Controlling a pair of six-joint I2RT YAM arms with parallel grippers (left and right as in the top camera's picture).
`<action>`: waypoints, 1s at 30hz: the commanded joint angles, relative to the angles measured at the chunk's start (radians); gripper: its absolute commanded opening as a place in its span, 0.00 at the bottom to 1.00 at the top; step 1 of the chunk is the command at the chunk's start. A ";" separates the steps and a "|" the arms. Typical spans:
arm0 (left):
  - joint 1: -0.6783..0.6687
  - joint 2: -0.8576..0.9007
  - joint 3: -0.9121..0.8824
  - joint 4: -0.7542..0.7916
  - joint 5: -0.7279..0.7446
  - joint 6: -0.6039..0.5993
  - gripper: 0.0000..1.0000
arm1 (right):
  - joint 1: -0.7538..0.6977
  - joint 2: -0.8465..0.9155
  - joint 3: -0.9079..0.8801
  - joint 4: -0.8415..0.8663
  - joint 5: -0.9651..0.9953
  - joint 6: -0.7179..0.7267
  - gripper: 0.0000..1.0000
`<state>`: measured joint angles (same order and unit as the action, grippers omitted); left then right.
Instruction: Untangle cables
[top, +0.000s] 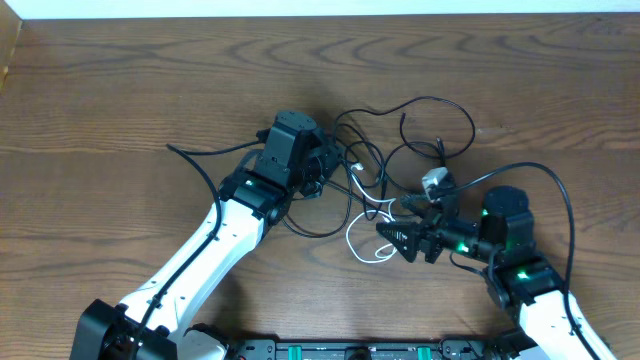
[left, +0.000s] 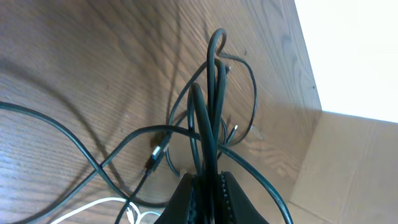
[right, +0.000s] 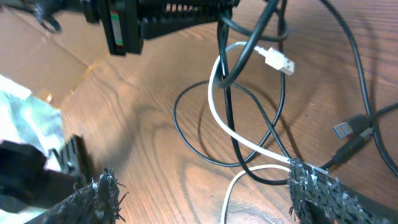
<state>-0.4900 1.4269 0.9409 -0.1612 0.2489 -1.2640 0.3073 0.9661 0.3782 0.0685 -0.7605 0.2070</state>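
Well above the wooden surface, left of the white cable, the left gripper has its jaws clamped together on a bunch of black cables, whose strands stand up in a tight loop from the grip. The white cable lies in the middle of the knot, threaded through black loops, its white plug on the far side. Just right of it, the right gripper hovers well above the table with jaws wide apart and holding nothing; the white cable runs beside one of its fingers. The step in hand looks like picking a fresh hold. It probably goes best if the right jaws close on the white cable alone, near where it crosses the black strands, then draw it away from the left gripper slowly, watching that the plug does not snag in a loop.
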 joint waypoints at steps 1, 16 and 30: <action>0.000 -0.010 0.005 -0.004 0.059 -0.017 0.08 | 0.034 0.033 0.007 0.029 0.056 -0.078 0.84; 0.000 -0.010 0.005 -0.026 0.137 -0.001 0.08 | 0.104 0.089 0.007 0.097 0.250 -0.276 0.62; 0.001 -0.010 0.005 -0.060 0.032 0.059 0.08 | 0.148 0.080 0.008 0.085 0.172 -0.173 0.01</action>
<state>-0.4900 1.4269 0.9409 -0.1928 0.3523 -1.2537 0.4492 1.0790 0.3782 0.1520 -0.5617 -0.0353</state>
